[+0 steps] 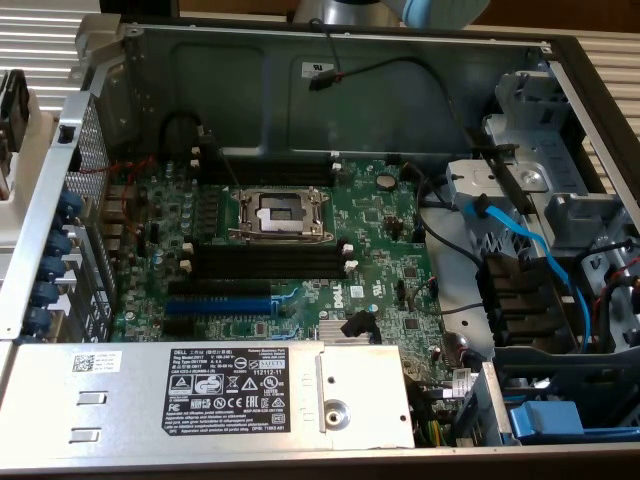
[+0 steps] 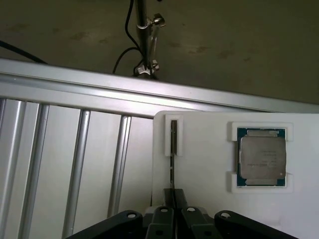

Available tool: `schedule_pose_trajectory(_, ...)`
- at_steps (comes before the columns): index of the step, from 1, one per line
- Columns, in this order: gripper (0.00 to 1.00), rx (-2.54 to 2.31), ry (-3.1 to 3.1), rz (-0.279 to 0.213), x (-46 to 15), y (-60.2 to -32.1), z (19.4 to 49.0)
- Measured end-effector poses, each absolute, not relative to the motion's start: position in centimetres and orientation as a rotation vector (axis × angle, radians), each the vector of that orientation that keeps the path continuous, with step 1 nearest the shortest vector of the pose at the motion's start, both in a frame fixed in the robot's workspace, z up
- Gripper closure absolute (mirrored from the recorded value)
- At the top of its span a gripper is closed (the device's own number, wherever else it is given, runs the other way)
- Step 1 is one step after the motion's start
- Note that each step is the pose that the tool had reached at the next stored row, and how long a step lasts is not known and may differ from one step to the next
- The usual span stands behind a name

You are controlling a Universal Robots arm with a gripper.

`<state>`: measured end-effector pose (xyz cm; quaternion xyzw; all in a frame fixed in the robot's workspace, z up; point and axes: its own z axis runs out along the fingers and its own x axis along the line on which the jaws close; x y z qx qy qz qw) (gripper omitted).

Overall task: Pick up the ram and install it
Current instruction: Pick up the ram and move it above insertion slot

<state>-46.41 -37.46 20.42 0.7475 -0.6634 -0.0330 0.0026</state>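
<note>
An open computer case (image 1: 300,45) holds a green motherboard (image 1: 385,240) with an empty processor socket (image 1: 280,213) at the frame's centre. Just below the socket lie black slots (image 1: 265,262) with white end clips, then a blue slot (image 1: 218,303). A grey power supply (image 1: 120,400) with a black label (image 1: 235,388) fills the lower left, and a blue cable (image 1: 530,250) crosses the exterior view's right. In the wrist view, a processor (image 2: 261,157) sits in a recess of a white tray (image 2: 209,164) beside aluminium rails (image 2: 79,149).
</note>
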Motion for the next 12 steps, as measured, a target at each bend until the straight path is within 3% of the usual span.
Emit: schedule_pose_trajectory(12, 0.88, 2.344, -2.081, -0.104, -46.4, -37.5, 23.4)
